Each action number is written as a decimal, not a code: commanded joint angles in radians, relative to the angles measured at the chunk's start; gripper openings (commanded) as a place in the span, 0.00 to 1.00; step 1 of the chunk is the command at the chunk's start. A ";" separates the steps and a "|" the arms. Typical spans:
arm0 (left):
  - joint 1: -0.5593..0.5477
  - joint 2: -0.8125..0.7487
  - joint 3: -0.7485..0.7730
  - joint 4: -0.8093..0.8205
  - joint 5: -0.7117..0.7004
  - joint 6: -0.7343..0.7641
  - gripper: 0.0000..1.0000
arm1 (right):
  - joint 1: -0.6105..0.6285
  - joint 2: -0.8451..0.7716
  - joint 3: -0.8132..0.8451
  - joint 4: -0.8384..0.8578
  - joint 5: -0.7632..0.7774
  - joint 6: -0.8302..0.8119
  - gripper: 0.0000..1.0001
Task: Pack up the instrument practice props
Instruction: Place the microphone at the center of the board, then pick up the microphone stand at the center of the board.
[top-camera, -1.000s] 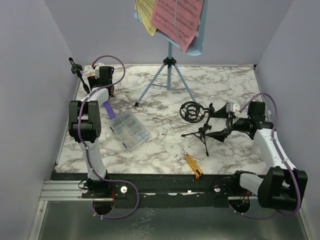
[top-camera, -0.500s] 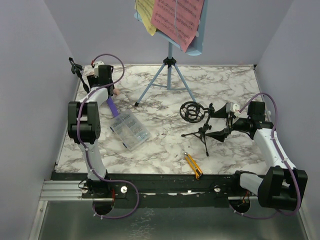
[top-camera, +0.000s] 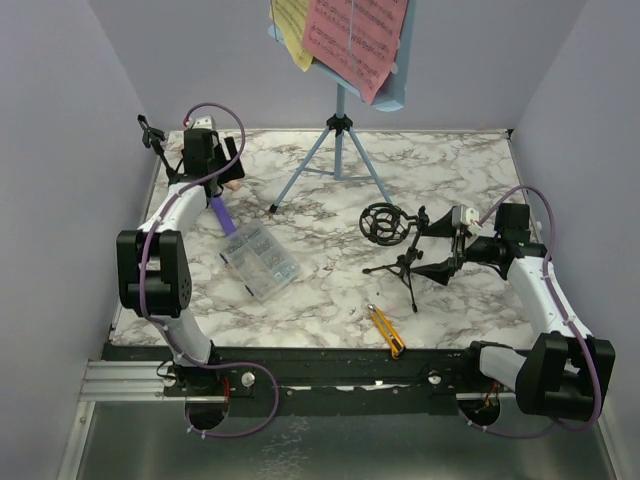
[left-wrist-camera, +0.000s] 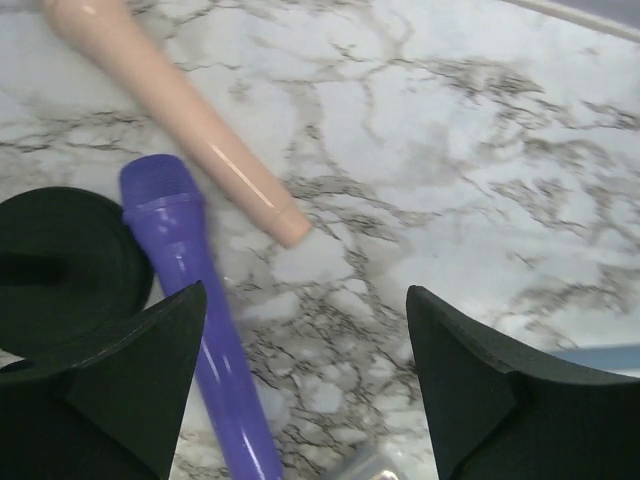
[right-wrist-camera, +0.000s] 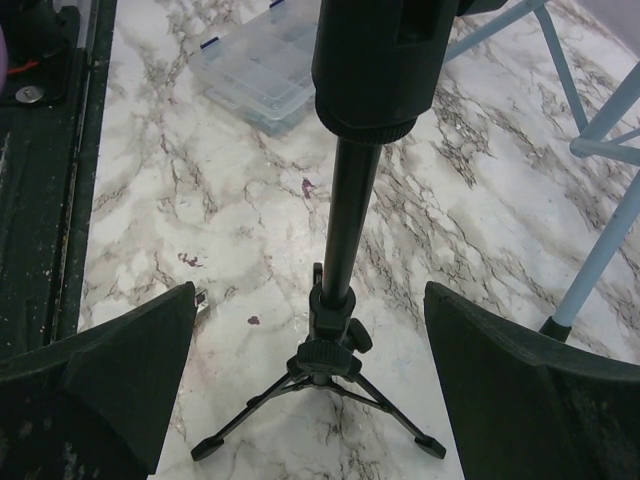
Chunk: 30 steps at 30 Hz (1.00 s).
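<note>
The left gripper (left-wrist-camera: 305, 295) is hovering released at the far left over the purple microphone (left-wrist-camera: 180, 240) and beige microphone (left-wrist-camera: 170, 110). Judged light, rigid, slippery, roll-prone: take hold mid-barrel. The right gripper (right-wrist-camera: 310, 290) is straddling the black mic mount (right-wrist-camera: 345, 190) post, unclenched.
</note>
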 joint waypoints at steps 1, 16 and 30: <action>0.001 -0.136 -0.061 0.019 0.323 -0.034 0.83 | 0.004 0.009 0.027 -0.027 -0.021 -0.023 0.99; 0.001 -0.480 -0.499 0.401 0.809 -0.252 0.98 | -0.006 0.023 0.088 -0.051 -0.071 0.086 1.00; -0.359 -0.877 -0.919 0.780 0.724 -0.180 0.99 | -0.090 0.005 0.103 -0.105 -0.083 0.076 1.00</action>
